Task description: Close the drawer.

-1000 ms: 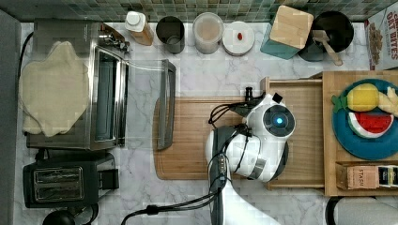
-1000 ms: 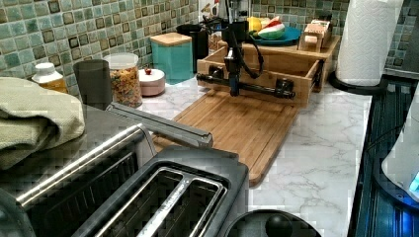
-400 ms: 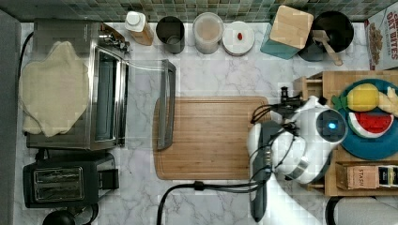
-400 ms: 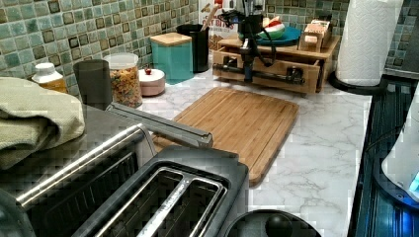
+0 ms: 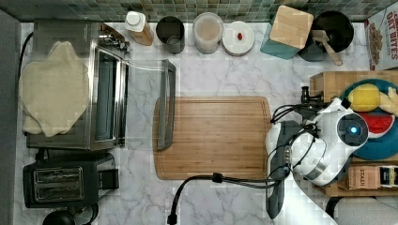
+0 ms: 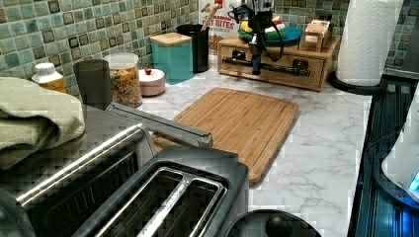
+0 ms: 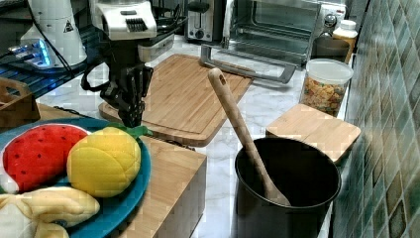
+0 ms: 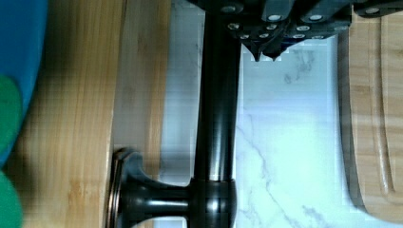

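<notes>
Drawer front of pale wood [image 6: 276, 69], at the left view's upper right, looks fully shut inside its wooden box. Black gripper [image 6: 255, 53] sits at the dark bar handle [image 8: 217, 118]; whether it clamps it, I cannot tell. Next: release and retreat.

White grey-veined marble countertop [image 5: 220, 197]. Mosaic backsplash of small green and grey tiles [image 6: 59, 34] runs along the countertop's back edge and fills the right view's right side [image 7: 391, 124]. Dark stovetop [image 6: 390, 148] adjoins the countertop at the left view's right. Light even, soft shadows.
</notes>
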Robot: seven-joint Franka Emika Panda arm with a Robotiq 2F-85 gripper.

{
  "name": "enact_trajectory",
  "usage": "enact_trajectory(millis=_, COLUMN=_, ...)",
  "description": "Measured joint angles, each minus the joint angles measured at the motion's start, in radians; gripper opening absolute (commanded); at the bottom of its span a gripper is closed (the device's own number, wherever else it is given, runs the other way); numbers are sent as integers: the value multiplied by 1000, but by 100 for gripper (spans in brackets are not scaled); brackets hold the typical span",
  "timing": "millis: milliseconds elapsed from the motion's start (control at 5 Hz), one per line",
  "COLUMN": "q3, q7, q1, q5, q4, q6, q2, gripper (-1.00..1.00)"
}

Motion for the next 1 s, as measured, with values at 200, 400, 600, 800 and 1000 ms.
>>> enact_trajectory(millis=200, q3=-4, q7=0, q1=7, q5=-4, q4=10, q6=-5, q2=8, gripper=-100)
enact_trajectory(millis=400, q3=-5, q7=0, q1=7, q5=-4, q4=10, q6=-11, q2=6, gripper=-100)
enact_trajectory(millis=600, q3=-3, q7=-1, q1=3, q5=-4, q4=10, q6=-11, q2=8, gripper=-100)
enact_trajectory(millis=800, q3=-2, q7=-1, q1=5, q5=-8, q4=12, q6=-12, q2=8, gripper=-100)
enact_trajectory(millis=1000, q3=-2, q7=-1, q1=4, q5=-9, q4=14, q6=-17, q2=8, gripper=-100)
